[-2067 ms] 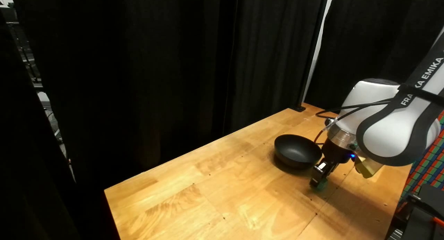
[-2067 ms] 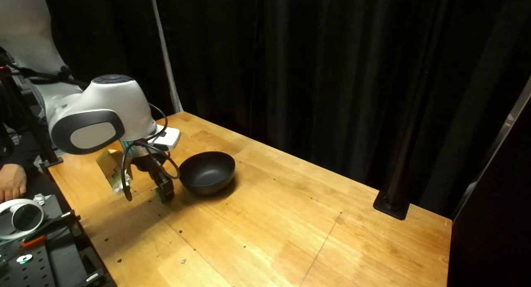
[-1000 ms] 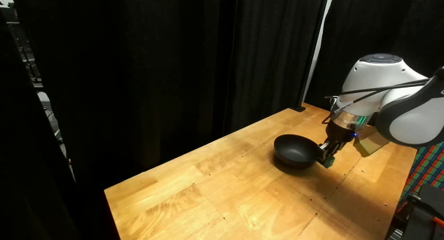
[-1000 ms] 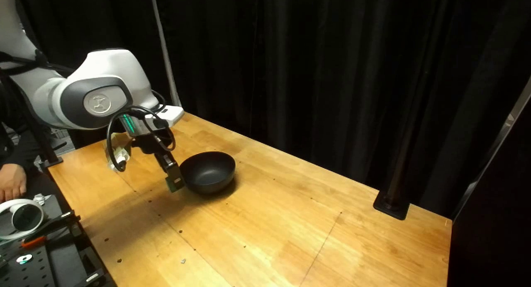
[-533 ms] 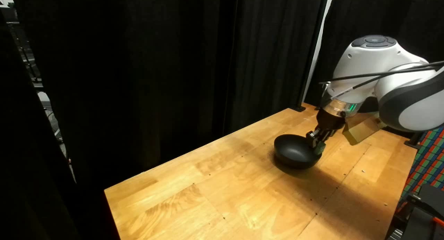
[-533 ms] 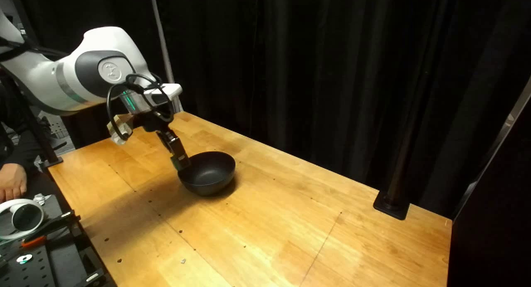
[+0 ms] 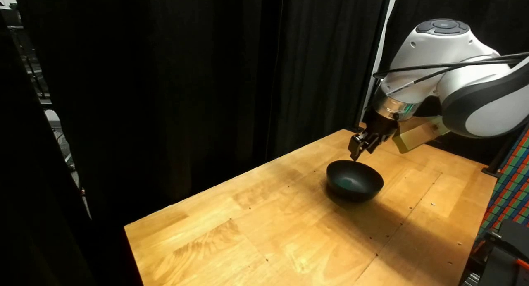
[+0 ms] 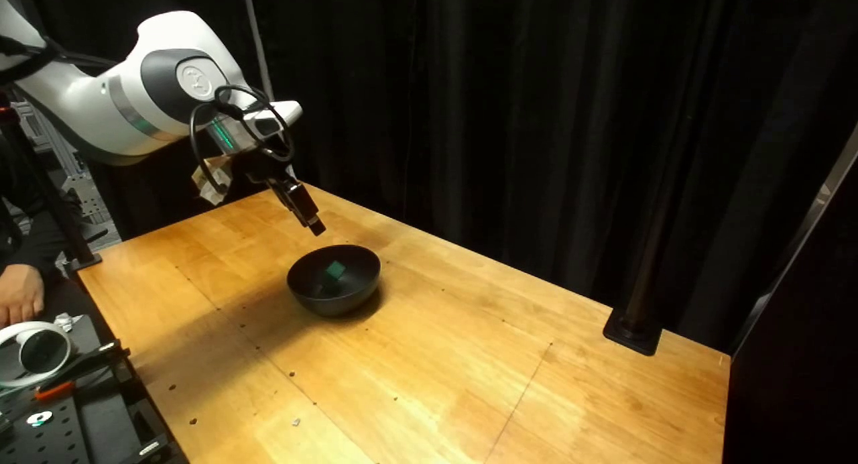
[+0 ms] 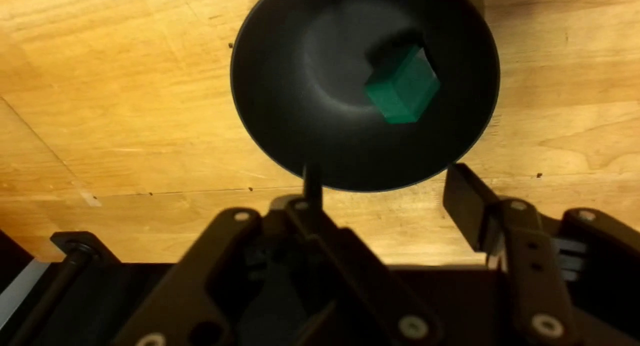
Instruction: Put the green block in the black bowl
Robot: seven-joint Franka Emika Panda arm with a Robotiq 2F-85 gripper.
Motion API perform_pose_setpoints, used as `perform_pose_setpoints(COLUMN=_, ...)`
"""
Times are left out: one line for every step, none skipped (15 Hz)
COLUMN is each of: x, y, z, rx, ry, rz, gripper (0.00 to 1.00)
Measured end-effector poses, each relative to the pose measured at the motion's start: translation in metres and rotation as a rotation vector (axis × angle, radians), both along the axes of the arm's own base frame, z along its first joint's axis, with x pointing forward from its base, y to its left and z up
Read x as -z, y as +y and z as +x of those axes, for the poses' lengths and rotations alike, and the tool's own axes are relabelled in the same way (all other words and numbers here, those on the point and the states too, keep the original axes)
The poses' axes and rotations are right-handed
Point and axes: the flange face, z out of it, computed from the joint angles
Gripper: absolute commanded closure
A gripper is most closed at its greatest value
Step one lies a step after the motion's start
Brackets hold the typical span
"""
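Green block [image 9: 404, 88] in the black bowl [image 9: 280, 111], beyond spread fingertips [image 9: 467, 198]

Wrist view: we find the gripper [image 9: 384, 172] with its two fingers [image 9: 313, 188] well apart, the wooden table [image 9: 400, 226] showing in the gap between them. The block lies past the fingertips, apart from both, nearer the line of the finger at picture right. It is tilted, an edge toward the lens; whether it rests on floor or wall, we cannot tell.

In both exterior views we note the fingers higher than the bowl and near its rim, the block lower down, inside. Bowl upright on the table, below the fingertips. Farther up from the fingers, by the wrist of the Franka arm [image 7: 442, 50], we see a tan box-like piece [image 7: 417, 137].
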Motion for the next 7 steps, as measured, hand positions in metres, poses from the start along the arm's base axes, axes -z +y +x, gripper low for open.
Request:
perform_pose_setpoints(x=-0.001, y=-0.002, z=0.000, rx=0.001, ry=-0.002, rz=-0.002, gripper=0.01)
perform_pose_setpoints(x=-0.002, y=-0.004, z=0.001, rx=0.000, ry=-0.005, rz=-0.003, gripper=0.00)
perform_pose_setpoints(x=-0.005, y=-0.007, z=0.001, rx=0.006, ry=-0.003, rz=-0.003, gripper=0.00)
perform_pose_setpoints(x=-0.008, y=-0.010, z=0.000, rx=0.015, ry=0.008, rz=-0.007, gripper=0.00)
perform_pose_setpoints(x=-0.013, y=-0.014, z=-0.002, rx=0.022, ry=0.031, rz=-0.016, gripper=0.00)
perform_pose_setpoints(x=-0.019, y=-0.018, z=-0.005, rx=0.028, ry=0.059, rz=-0.024, gripper=0.00)
perform_pose_setpoints(x=-0.027, y=-0.023, z=-0.008, rx=0.031, ry=0.094, rz=-0.019, gripper=0.00)
